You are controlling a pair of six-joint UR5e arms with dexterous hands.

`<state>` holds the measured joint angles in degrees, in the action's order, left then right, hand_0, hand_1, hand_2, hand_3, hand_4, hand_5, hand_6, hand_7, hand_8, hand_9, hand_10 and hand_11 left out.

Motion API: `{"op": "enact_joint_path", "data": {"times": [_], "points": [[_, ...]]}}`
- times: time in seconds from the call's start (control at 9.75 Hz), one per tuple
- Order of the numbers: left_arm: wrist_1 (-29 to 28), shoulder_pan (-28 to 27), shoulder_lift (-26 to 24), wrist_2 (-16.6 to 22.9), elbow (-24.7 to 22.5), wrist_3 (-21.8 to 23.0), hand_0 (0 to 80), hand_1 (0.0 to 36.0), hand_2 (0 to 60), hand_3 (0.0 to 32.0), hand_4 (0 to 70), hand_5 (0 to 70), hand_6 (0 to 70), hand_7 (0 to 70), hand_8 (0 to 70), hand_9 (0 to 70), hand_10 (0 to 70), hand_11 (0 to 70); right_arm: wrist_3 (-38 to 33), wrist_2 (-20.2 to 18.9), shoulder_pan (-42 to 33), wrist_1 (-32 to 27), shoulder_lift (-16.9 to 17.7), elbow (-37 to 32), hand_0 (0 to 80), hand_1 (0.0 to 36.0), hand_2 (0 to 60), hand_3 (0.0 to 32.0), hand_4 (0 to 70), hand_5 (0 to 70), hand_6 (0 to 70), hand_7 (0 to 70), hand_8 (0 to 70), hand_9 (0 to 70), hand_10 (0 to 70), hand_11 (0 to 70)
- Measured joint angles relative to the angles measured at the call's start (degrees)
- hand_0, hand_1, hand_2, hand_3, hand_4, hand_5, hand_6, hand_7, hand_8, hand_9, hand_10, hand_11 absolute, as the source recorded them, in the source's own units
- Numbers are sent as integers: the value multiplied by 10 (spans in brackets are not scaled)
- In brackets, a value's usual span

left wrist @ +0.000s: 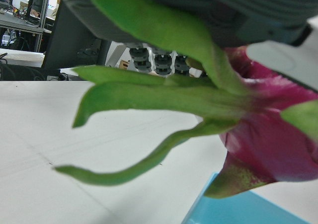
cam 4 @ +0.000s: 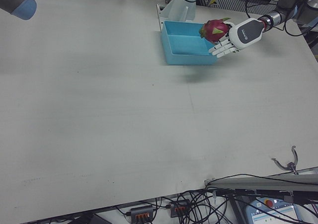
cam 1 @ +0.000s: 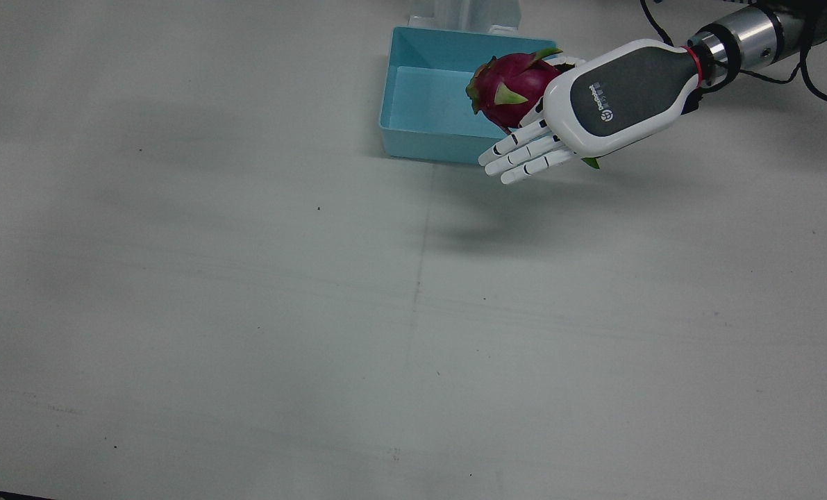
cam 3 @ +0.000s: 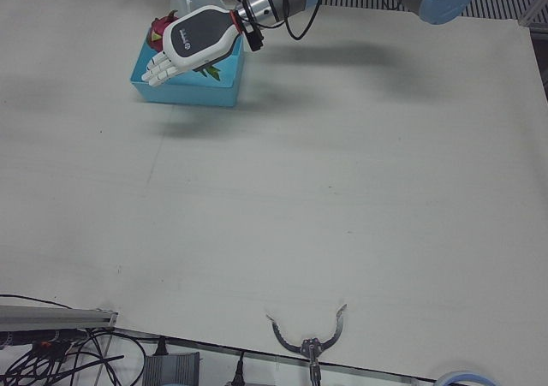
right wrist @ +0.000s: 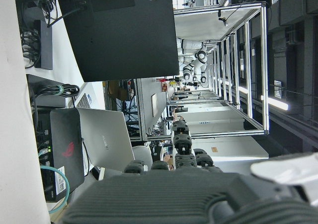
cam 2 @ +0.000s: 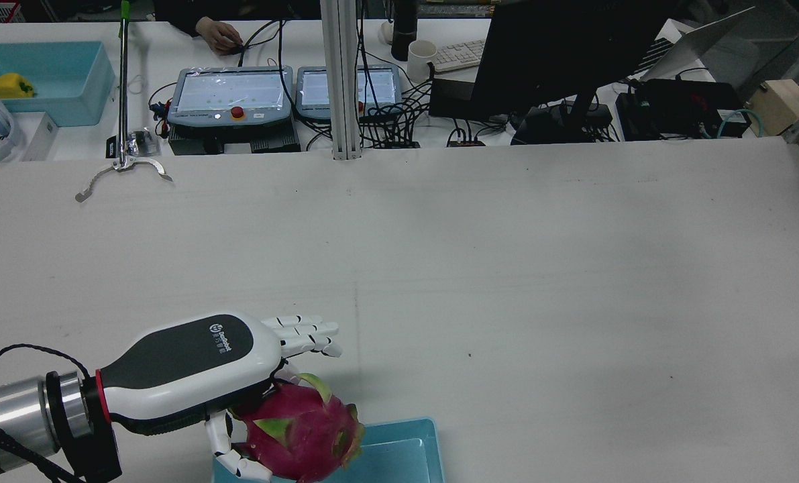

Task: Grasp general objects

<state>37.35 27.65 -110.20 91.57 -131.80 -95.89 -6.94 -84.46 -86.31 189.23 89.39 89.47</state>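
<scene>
- The left hand [cam 1: 597, 97] holds a dragon fruit [cam 1: 507, 85], palm turned down over it. In the rear view the thumb curls under the fruit's near side while the long fingers [cam 2: 302, 333] lie almost straight past it, so the hold reads as a pinch between palm and thumb, not a full wrap.
- The fruit hangs over the right end of a light blue bin [cam 1: 427, 104] at the far edge of the worktop [cam 1: 246, 312]. In the right-front view it sits above the bin's rim, clear of the bin floor, so it appears lifted rather than resting.
- The left hand's camera is partly filled by the fruit's green scales and magenta skin, with a corner of the bin below. That fits a fruit pressed right up under the palm.
- My judgement: with the straight fingers adding little, the round, smooth fruit could roll out of the hand if the wrist tilts.
- The right hand [right wrist: 198, 194] shows only in its own camera, as a dark palm edge and some finger bases pointing towards a monitor and a laptop. Its fingers are open.
- The rest of the worktop is bare.
</scene>
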Motion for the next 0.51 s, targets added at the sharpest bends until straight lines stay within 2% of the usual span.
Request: {"op": "enact_joint_path", "data": {"times": [0.31,0.41,0.51], "points": [[-1,-54,-28,-34,1,1,438,160,600,0,528,585,126,234,146,38,62,89,0,0,0,0,0,0,0,0,0,0,0,0,0,0,0,0,0,0],[-1,-69,-41,-42,4,3,419,123,486,0,497,562,116,221,142,34,59,82,0,0,0,0,0,0,0,0,0,0,0,0,0,0,0,0,0,0],[-5,-80,-52,-47,17,15,381,40,212,0,414,498,97,196,132,25,52,67,0,0,0,0,0,0,0,0,0,0,0,0,0,0,0,0,0,0]]}}
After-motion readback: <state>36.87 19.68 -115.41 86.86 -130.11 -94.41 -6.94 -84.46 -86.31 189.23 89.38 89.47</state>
